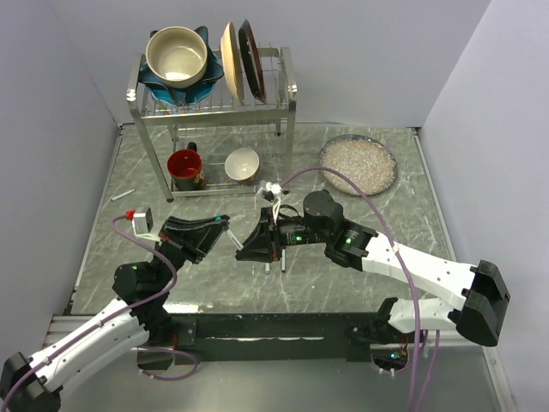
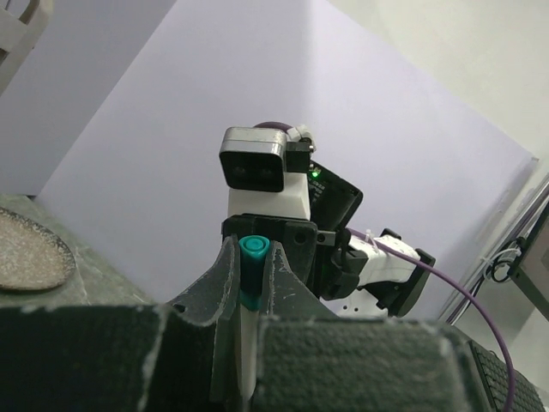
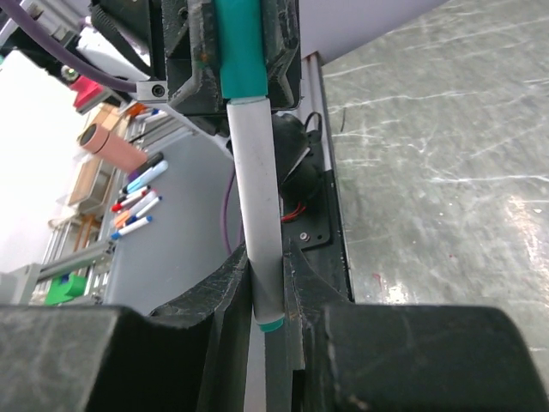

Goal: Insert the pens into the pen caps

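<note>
Marbled table (image 1: 386, 232), near side of the dish rack (image 1: 214, 94): left gripper (image 2: 250, 275) is clamped on the teal cap (image 3: 240, 51), right gripper (image 3: 268, 283) squeezes the pen (image 3: 256, 197) by its barrel. They're lined up end to end, I'd guess so a push seats it.

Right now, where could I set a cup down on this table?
Bare table lies right, between the speckled plate and the right arm, and far left, beside the loose pen. Crowded: the middle, where left gripper and right gripper hold one pen, and under the rack, with mug and bowl.
</note>
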